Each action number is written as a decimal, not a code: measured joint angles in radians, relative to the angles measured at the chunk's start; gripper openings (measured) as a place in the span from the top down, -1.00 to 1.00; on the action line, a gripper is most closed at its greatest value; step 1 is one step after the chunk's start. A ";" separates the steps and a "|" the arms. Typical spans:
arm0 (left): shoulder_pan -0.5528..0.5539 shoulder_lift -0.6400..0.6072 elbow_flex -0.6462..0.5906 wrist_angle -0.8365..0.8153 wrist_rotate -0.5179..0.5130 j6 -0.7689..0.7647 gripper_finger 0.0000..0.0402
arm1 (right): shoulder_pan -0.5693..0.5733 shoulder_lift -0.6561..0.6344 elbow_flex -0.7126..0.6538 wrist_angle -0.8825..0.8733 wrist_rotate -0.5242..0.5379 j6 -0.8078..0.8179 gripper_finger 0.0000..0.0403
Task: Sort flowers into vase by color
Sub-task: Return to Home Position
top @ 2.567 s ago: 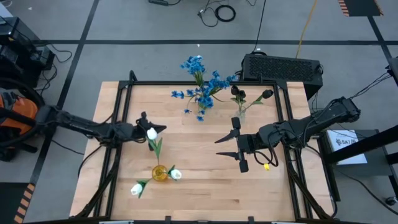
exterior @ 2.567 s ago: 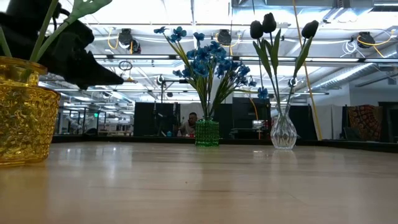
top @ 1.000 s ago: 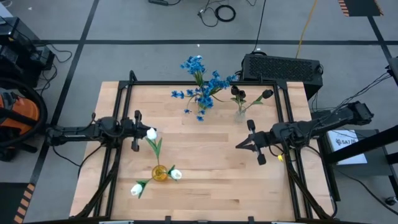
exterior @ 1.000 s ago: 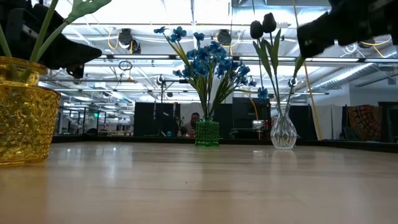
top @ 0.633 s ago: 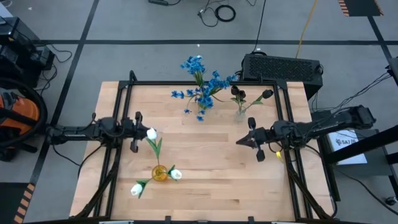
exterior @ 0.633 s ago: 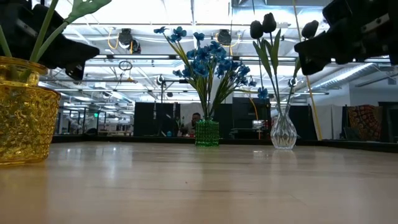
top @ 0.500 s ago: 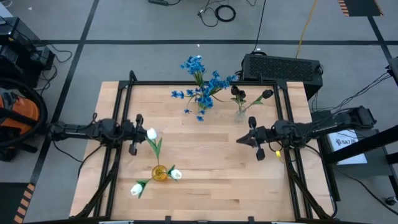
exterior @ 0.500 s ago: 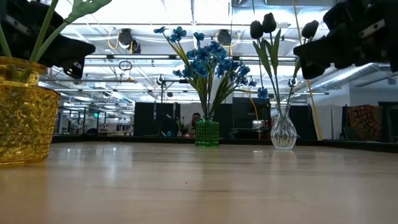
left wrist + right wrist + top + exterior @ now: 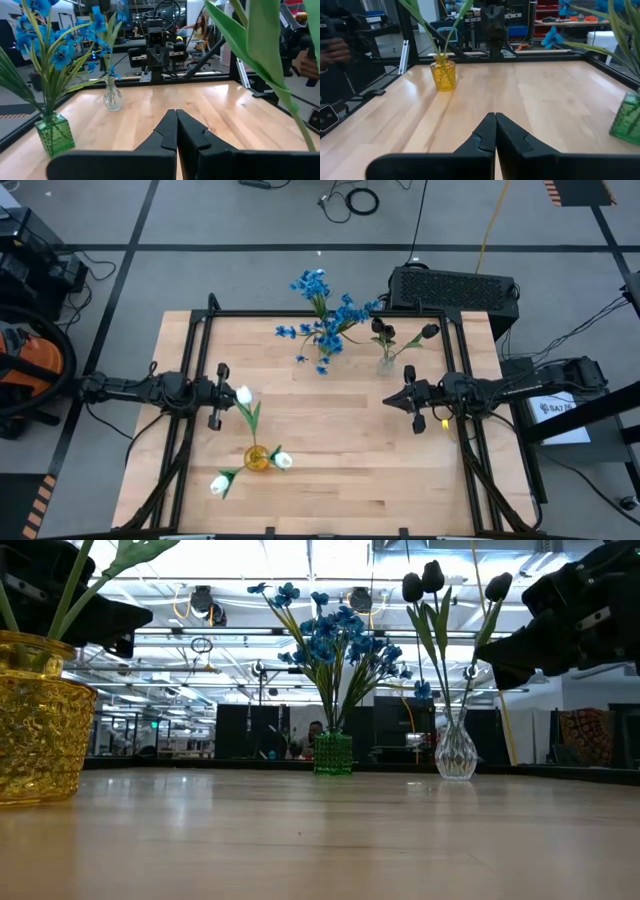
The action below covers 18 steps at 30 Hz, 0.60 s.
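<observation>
The left pincer (image 9: 176, 115) hung clenched and empty near the desk's (image 9: 330, 475) left edge, and the right pincer (image 9: 495, 118) did likewise near its right edge. White tulips (image 9: 243, 394) stood in the yellow vase (image 9: 257, 459), blue blooms (image 9: 345, 314) in the green vase (image 9: 333, 753), and dark tulips (image 9: 381, 329) in the clear vase (image 9: 456, 753).

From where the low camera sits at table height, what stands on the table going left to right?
yellow vase → green vase holding the blue flowers → clear vase holding the dark tulips
</observation>
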 joint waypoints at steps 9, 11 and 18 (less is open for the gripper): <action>-0.015 -0.005 0.000 -0.004 0.048 -0.076 1.00 | -0.017 -0.076 -0.014 -0.041 0.000 0.001 1.00; -0.031 -0.008 0.000 -0.004 0.048 -0.070 1.00 | -0.017 -0.094 -0.014 -0.047 -0.001 0.001 1.00; -0.039 -0.008 0.000 -0.005 0.026 -0.040 1.00 | -0.017 -0.192 -0.014 -0.132 0.000 0.001 1.00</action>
